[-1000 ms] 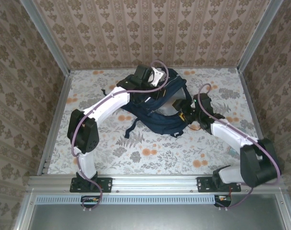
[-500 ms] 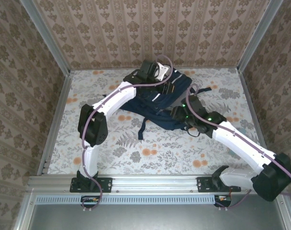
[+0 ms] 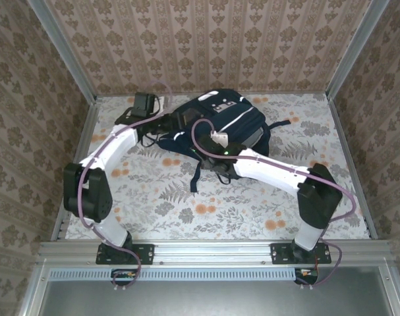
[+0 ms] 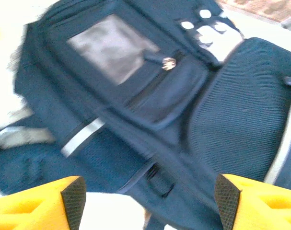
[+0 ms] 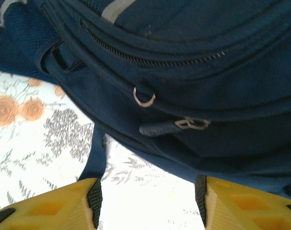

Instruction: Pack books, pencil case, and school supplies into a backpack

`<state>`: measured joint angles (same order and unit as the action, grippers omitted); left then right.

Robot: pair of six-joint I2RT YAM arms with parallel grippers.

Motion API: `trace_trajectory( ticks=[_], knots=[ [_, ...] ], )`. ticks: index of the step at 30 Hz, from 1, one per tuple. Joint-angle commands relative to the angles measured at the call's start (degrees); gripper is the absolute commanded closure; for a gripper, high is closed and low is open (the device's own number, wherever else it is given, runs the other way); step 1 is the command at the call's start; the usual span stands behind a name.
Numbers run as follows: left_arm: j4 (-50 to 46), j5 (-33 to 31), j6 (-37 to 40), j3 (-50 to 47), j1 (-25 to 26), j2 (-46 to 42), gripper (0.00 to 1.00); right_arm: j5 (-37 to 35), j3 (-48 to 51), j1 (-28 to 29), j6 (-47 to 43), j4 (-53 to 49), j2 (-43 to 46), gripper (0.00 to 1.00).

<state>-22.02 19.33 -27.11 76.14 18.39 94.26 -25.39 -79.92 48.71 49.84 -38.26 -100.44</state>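
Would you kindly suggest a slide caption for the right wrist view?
Open right end effector facing the dark zipper pull of the navy-blue fabric backpack lying on the floral table cover.

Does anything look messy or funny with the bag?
Nothing is spilled or torn. The backpack lies flat at a slant on the table, and one dark strap trails loose toward the near edge.
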Motion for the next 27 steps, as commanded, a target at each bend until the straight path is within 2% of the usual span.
trace_trajectory(
  ticks=[1, 6, 13, 27],
  knots=[
    [0.99, -2.09, -4.03, -5.14, -0.73, -4.18, 0.24, -6.47, -4.35, 0.10, 5.26, -5.70, -4.00, 0.42],
    [1.52, -3.50, -6.28, -10.82, -2.78, -7.80, 0.17, -9.05, -8.68, -0.18, 7.98, -8.86, -8.69, 0.42],
    [2.51, -2.55, -7.79, -12.83, -3.45, -8.40, 0.17, -11.42, -12.26, -0.89, 10.11, -10.62, -12.48, 0.44],
    [3.39, -0.81, -9.01, -13.19, -3.44, -7.74, 0.17, -15.17, -12.37, -2.01, 9.81, -14.80, -11.73, 0.65]
  ],
)
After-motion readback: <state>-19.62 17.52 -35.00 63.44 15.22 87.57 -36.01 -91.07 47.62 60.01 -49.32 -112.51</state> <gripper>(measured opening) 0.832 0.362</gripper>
